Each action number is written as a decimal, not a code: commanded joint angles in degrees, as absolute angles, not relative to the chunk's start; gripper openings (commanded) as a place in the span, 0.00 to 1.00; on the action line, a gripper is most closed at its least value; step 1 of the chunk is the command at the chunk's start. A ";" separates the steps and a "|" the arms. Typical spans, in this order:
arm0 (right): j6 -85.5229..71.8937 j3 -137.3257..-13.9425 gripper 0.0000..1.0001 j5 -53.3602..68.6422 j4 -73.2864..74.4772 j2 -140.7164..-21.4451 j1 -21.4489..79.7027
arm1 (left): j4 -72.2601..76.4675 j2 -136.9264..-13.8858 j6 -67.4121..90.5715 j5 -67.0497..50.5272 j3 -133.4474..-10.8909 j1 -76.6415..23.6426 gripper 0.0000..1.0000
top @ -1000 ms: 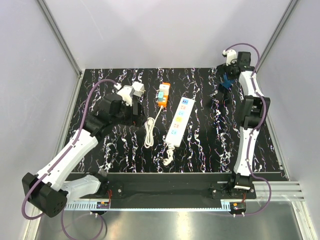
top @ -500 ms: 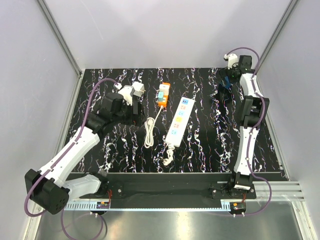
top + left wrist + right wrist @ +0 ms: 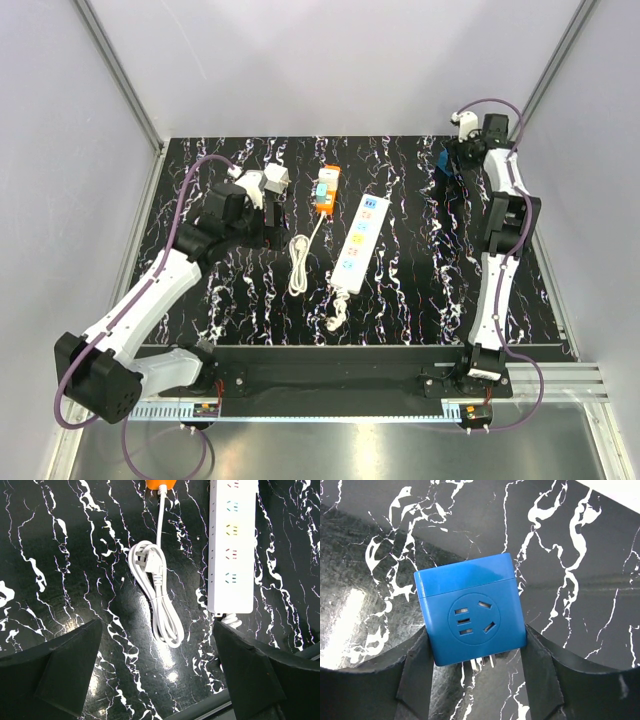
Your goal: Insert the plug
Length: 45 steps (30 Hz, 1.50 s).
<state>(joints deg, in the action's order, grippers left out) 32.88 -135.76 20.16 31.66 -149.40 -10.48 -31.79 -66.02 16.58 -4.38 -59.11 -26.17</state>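
The plug (image 3: 472,612) is a solid blue cube standing on the black marbled table, socket face toward the right wrist camera and metal prongs showing under its lower edge. My right gripper (image 3: 476,636) has a finger pressed against each side of it. From above, the plug (image 3: 443,170) shows as a blue patch under the right gripper (image 3: 449,166) at the far right of the table. The white power strip (image 3: 360,240) lies in the middle. My left gripper (image 3: 160,672) hovers wide open over bare table, near the strip's (image 3: 232,545) cable end.
An orange-and-white plug (image 3: 326,190) with a coiled white cable (image 3: 157,600) lies left of the strip. A small white cube adapter (image 3: 277,178) sits beside the left wrist. Grey walls enclose the table on three sides.
My right gripper's jaws have closed in onto the sides of the blue plug, and the wrist has lowered slightly. The left arm has hardly moved.
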 commanded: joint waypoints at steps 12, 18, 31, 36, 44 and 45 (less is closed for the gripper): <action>54.90 -69.11 0.00 -15.20 -42.94 -99.51 20.11 | -29.27 -70.05 37.70 -45.85 -66.97 -8.10 0.97; 67.40 -54.95 0.00 -20.39 -50.17 -85.01 32.31 | -30.15 -67.15 39.29 -50.36 -70.75 -5.89 0.97; 104.53 -43.25 0.00 -29.01 -66.67 -73.82 53.08 | -23.66 -65.65 48.51 -58.18 -75.05 -7.20 0.97; 112.93 -43.68 0.00 -29.62 -77.25 -77.34 59.05 | -18.21 -66.80 55.27 -59.06 -76.46 -10.37 0.97; 114.70 -40.26 0.00 -29.09 -77.26 -76.20 64.68 | -9.40 -71.09 57.67 -61.00 -81.20 -13.09 0.97; 114.61 -40.17 0.00 -29.35 -77.17 -76.11 65.12 | -9.93 -71.80 57.05 -60.91 -81.65 -13.36 0.97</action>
<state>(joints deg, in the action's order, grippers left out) 110.98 -40.49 -29.10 -69.60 -77.87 63.70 -13.96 -69.84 56.38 -58.57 -78.15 -13.06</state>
